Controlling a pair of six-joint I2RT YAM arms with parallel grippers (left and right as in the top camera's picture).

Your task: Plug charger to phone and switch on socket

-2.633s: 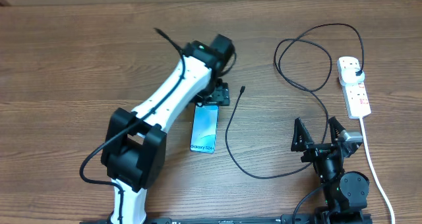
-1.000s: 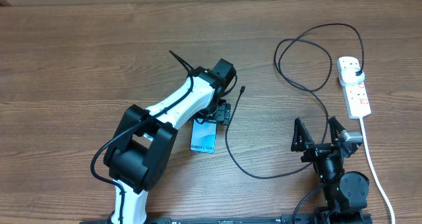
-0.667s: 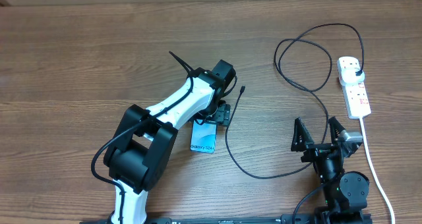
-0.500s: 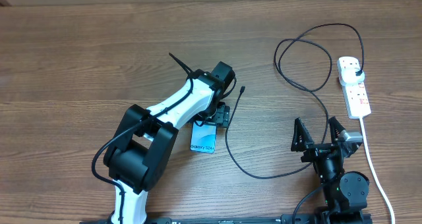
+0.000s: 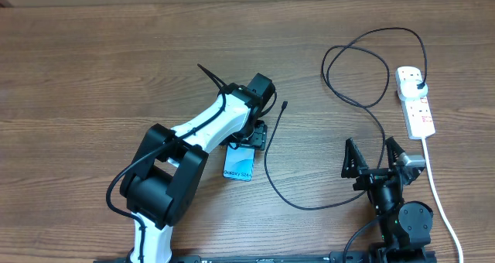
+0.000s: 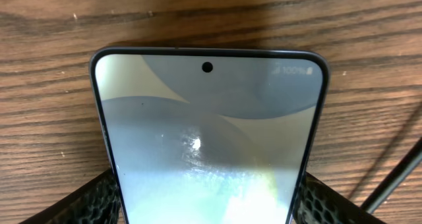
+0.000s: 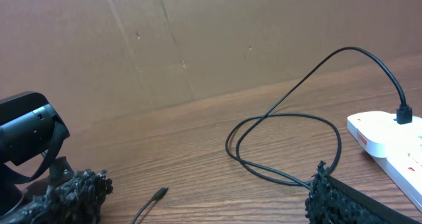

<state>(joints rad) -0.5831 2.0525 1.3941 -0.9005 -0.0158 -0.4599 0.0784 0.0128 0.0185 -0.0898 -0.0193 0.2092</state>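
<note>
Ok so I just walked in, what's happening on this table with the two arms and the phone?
The left gripper is down on the phone, its fingers against both long edges, apparently clamping it flat on the table. The right gripper is open and empty, off to the right. The charger is plugged into the socket, but its connector tip lies loose beside the phone, so the phone is not yet plugged in.
</note>
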